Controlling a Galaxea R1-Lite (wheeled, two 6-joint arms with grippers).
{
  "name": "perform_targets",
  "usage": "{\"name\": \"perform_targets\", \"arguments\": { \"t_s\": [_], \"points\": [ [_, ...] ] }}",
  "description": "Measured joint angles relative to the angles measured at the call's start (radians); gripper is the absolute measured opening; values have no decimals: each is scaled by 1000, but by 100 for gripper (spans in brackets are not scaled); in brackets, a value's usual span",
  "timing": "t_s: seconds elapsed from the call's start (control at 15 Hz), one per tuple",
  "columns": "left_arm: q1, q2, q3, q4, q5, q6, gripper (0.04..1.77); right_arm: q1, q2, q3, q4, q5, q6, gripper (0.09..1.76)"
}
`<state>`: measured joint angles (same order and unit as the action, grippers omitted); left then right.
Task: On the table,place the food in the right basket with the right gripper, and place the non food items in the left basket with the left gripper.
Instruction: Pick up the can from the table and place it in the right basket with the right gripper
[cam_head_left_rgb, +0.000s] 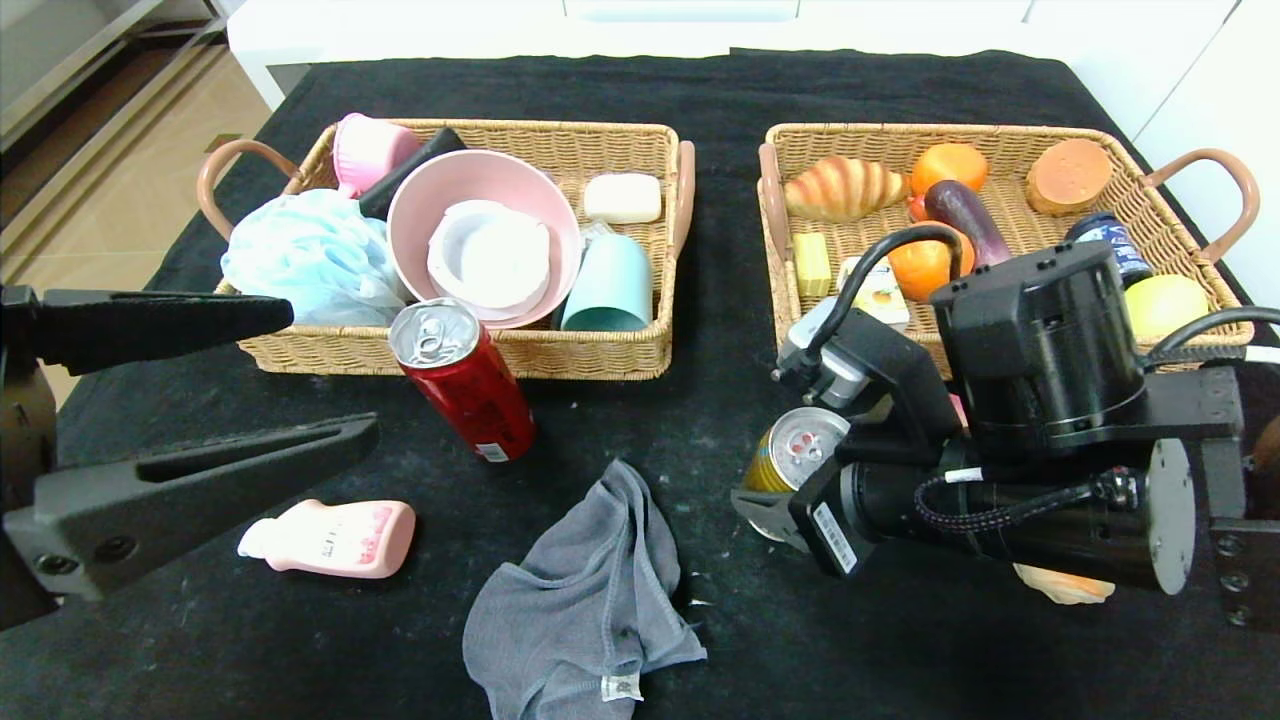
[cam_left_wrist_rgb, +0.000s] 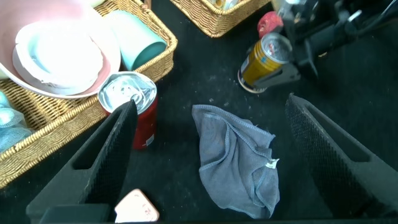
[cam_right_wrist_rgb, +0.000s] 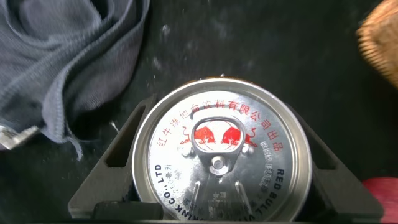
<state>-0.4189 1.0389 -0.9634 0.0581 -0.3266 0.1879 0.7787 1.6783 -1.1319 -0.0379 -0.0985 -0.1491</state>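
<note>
My gripper (cam_right_wrist_rgb: 217, 186): fingers flank the can on both sides.
Can (cam_right_wrist_rgb: 221, 158): silver lid, red bulls, pull tab.
Grey cloth (cam_right_wrist_rgb: 62, 56): crumpled beside it on black table (cam_right_wrist_rgb: 249, 43).

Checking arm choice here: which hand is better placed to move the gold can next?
Right. The right hand already brackets the gold can beside the right basket; the left hand hangs open across the table.

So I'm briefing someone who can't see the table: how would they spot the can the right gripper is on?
On the black table, look just in front of the right basket. The gold can stands upright between the right gripper fingers. The other can, near the left basket, is red.
</note>
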Motion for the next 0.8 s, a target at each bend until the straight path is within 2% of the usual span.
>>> {"name": "perform_targets", "arguments": {
  "t_s": [0.53, 0.8],
  "points": [
    [0, 0, 0, 0, 0, 0, 172, -24, -63, -119, 42, -6, -2, 123],
    [0, -1, 1, 0, 0, 0, 172, -96, -83, -197, 73, -6, -2, 123]
  ]
}}
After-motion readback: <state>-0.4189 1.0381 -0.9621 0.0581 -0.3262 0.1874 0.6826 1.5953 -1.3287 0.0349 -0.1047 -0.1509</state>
